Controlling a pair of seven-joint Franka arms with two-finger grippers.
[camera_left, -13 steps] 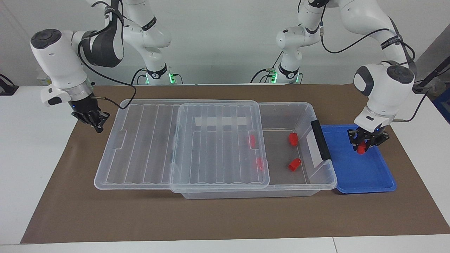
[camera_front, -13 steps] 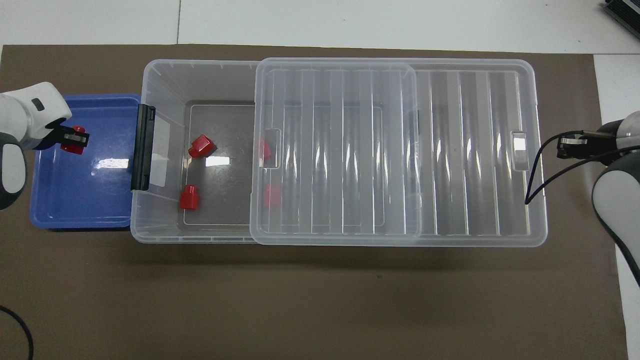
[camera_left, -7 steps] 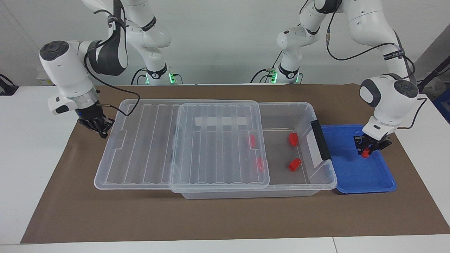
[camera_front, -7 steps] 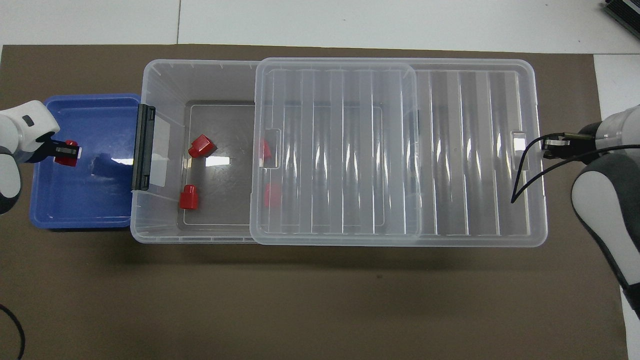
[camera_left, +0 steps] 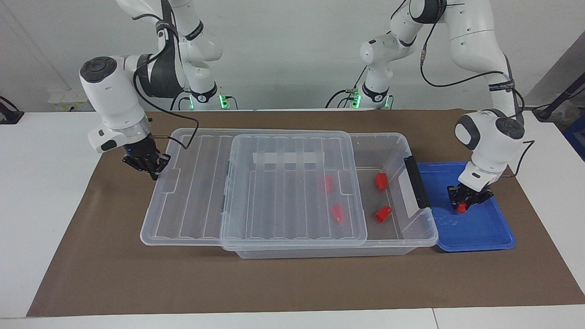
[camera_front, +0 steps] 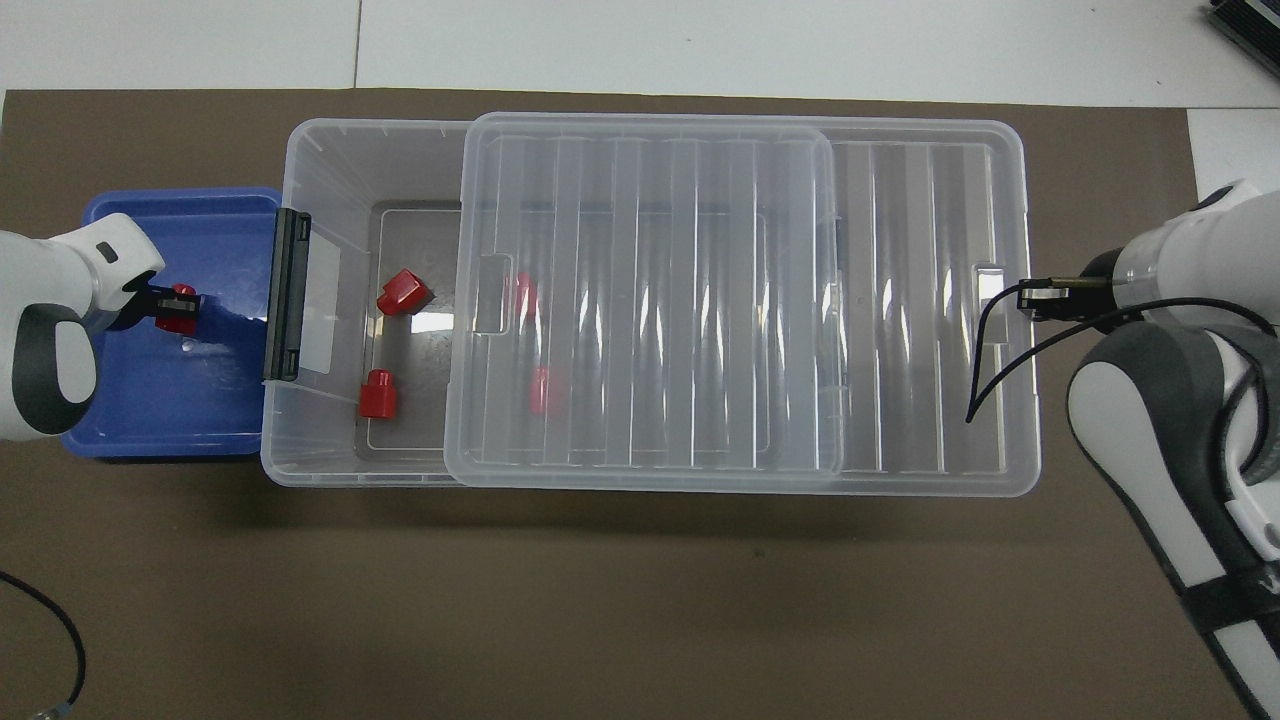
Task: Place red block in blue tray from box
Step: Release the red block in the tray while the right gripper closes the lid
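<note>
Left hand (camera_left: pixel 462 204) clamped on the red block (camera_left: pixel 461 208), low inside the blue tray (camera_left: pixel 484 237); the facing view shows the block at the tray floor, the overhead view only its top past the wrist. Tray butts the box (camera_left: pixel 413 240) at its latch end. Right hand (camera_left: pixel 153 168), fingers together, at the lid's (camera_left: pixel 292 201) outer edge. Two blocks blur under the lid.

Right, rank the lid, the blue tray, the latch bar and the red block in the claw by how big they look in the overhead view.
1. lid
2. blue tray
3. latch bar
4. red block, held in the left claw over the tray; being lowered away from the camera does not change its rank.
</note>
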